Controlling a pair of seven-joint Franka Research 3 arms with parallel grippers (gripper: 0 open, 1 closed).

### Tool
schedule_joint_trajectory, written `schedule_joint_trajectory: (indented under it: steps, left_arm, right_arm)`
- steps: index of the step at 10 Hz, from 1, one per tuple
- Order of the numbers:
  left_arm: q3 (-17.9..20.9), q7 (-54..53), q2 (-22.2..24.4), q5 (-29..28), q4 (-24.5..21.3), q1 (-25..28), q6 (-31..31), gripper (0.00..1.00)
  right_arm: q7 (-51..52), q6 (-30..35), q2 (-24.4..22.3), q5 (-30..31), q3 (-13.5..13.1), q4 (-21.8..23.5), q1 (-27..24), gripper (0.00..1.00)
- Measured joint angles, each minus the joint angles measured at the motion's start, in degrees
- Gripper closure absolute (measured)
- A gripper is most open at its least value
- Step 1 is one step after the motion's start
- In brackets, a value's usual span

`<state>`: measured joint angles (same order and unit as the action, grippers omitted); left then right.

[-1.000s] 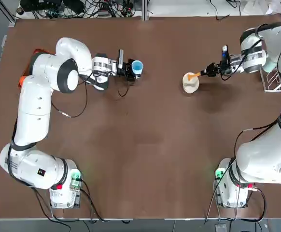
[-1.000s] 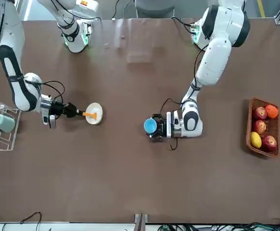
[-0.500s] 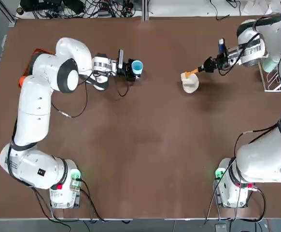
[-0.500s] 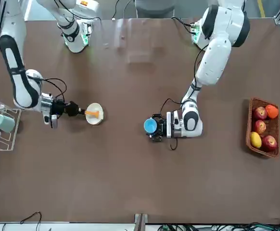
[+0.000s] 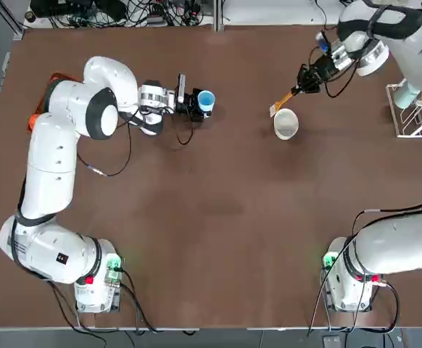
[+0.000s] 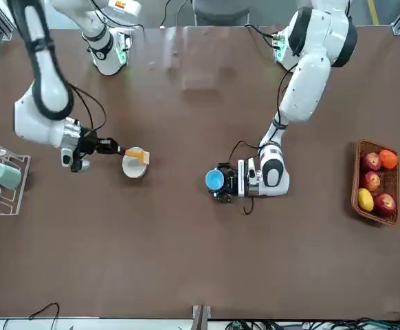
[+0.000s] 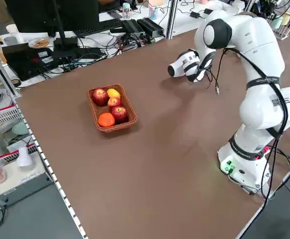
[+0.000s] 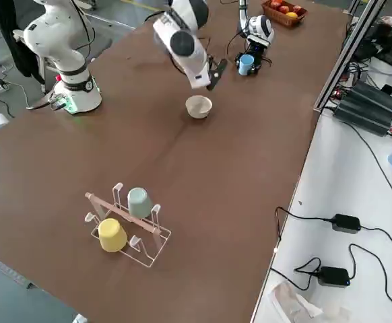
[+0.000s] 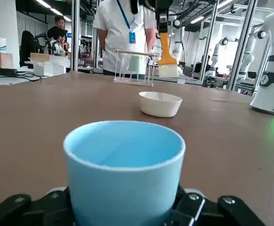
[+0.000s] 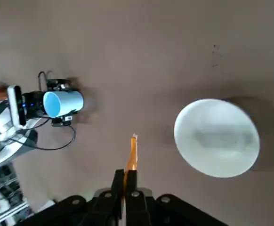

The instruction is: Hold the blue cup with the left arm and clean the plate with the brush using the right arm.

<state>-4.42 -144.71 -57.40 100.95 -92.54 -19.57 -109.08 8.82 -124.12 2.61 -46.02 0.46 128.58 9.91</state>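
Plate (image 5: 286, 123): upper right of top view, on tabletop (image 5: 218, 210).
Brush (image 5: 284, 101): clamped in right hand (image 5: 303, 80), raised beside plate.
Blue cup (image 5: 206, 99): gripped by left hand (image 5: 194, 106).

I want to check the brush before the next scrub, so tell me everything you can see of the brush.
The brush has a thin orange handle and a pale head. The right tool is shut on the handle's end. In the left wrist view the brush hangs head down in the air, above and apart from the plate, touching nothing but the tool.
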Motion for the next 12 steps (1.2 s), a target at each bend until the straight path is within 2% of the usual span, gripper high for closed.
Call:
schedule_joint_trajectory:
  steps: [2,4,8,12]
  left_arm:
    - [0.0,0.0,0.0,0.0,0.0,0.0,0.0,0.34]
    - [0.0,0.0,0.0,0.0,0.0,0.01,0.0,0.34]
    - [0.0,0.0,0.0,0.0,0.0,0.02,0.0,0.34]
    - [-0.01,0.0,0.0,-0.01,0.0,0.06,0.04,0.34]
  right_arm:
    - [-23.14,-2.63,-1.99,12.13,0.26,-2.13,7.85,0.95]
    - [-40.28,-4.67,-2.04,20.33,0.37,-5.45,13.54,0.95]
    - [-60.04,-6.52,-0.86,29.52,0.4,-11.54,20.5,0.95]
    - [-73.9,-7.46,4.62,34.16,0.38,-17.36,26.58,0.95]
